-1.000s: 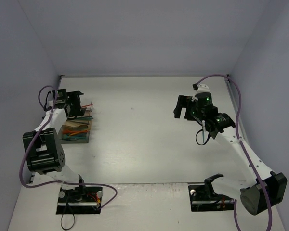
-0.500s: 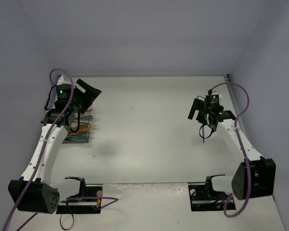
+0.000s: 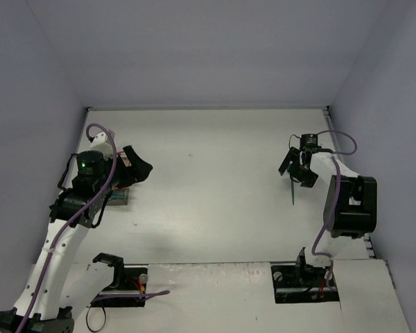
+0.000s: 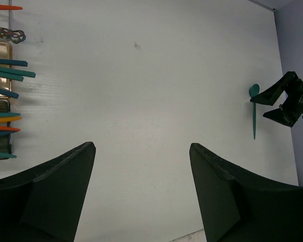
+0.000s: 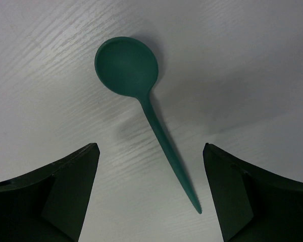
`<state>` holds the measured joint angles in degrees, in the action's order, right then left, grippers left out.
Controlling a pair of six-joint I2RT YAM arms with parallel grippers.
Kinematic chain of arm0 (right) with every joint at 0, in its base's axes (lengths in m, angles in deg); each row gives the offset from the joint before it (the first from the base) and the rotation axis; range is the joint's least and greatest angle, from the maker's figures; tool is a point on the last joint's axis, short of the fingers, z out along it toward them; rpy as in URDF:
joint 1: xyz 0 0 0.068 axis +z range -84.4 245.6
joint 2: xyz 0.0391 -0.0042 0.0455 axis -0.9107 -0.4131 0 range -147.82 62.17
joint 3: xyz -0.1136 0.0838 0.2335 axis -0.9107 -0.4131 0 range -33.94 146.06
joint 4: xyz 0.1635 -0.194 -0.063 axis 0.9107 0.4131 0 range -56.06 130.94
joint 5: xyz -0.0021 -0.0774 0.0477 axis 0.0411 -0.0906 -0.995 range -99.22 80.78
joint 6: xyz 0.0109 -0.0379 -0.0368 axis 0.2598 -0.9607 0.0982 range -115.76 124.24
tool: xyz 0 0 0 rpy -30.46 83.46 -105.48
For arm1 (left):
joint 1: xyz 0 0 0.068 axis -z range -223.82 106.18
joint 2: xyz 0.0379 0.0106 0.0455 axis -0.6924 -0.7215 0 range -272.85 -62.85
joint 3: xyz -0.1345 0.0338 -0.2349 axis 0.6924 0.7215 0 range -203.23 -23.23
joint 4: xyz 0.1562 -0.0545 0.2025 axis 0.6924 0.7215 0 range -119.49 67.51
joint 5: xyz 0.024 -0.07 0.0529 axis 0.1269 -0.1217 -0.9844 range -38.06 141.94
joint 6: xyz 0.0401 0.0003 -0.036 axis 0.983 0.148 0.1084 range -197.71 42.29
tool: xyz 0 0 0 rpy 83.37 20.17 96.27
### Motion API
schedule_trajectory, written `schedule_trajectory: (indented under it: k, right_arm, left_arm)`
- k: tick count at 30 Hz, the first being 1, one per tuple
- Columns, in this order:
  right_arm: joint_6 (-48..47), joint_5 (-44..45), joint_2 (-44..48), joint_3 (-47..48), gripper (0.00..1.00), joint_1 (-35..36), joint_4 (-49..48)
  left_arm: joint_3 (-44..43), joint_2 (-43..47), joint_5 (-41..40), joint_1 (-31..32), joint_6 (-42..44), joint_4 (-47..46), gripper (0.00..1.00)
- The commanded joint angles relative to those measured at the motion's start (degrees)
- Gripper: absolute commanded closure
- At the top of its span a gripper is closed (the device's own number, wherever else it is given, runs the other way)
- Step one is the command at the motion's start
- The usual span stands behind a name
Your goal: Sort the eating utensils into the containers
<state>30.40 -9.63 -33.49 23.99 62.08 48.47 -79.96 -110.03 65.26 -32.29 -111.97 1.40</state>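
The pale, wood-grained table [image 3: 208, 208] fills the floor of a plain walled booth. The two arms rise from its near edge and reach to opposite sides.

The left gripper [image 4: 141, 148] hangs high over the left part of the table. Its dark fingers stand wide apart with nothing between them, only bare tabletop below. In the top view the left arm covers most of the container [image 4: 0, 53], which sits at the far left of the table. The left wrist view shows only its right end, with a tan, shiny base under clear walls. Several utensils [image 4: 10, 74] stick out of it side by side. They are slim teal handles and a couple of orange ones, all lying roughly parallel. How many compartments they fill cannot be told.

The right gripper [image 5: 150, 147] points down over the right part of the table, well apart from the container. Its fingers are spread and grip nothing.

Directly below it, flat on the table, lies a teal spoon [image 5: 127, 65]. It is matt and of one colour, with a round, shallow bowl and a thin handle that narrows to a point. In the right wrist view the handle runs down between the two fingertips, and neither one touches it. In the top view the bowl lies under the gripper and the handle points towards the near edge.
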Motion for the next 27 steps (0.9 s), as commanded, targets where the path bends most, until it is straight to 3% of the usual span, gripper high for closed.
schedule_trajectory:
  k: [1,12,18,23,27]
  right_arm:
    - [-0.59,-0.42,-2.28,2.09,0.23,-0.52,-4.02]
    - [-4.81,0.24,-5.40,-0.67,0.48,0.33,-6.93]
    - [-6.25,2.45,-7.13,-2.38,0.77,3.10,-7.32]
    - [-6.09,2.87,-7.83,-1.00,0.99,9.72,-7.23]
    - [-5.00,1.37,-7.41,2.69,1.00,16.21,-7.14]
  left_arm:
    - [-0.67,0.21,3.60,-0.09,4.07,-0.16,0.28]
    - [-0.42,-0.10,4.88,-0.04,4.91,1.47,0.28]
    - [-1.07,-0.31,5.38,0.07,4.81,1.45,0.28]
    - [-1.61,0.10,7.35,0.07,5.28,1.27,0.28]
    - [-1.47,-0.20,9.77,0.14,4.75,1.17,0.28]
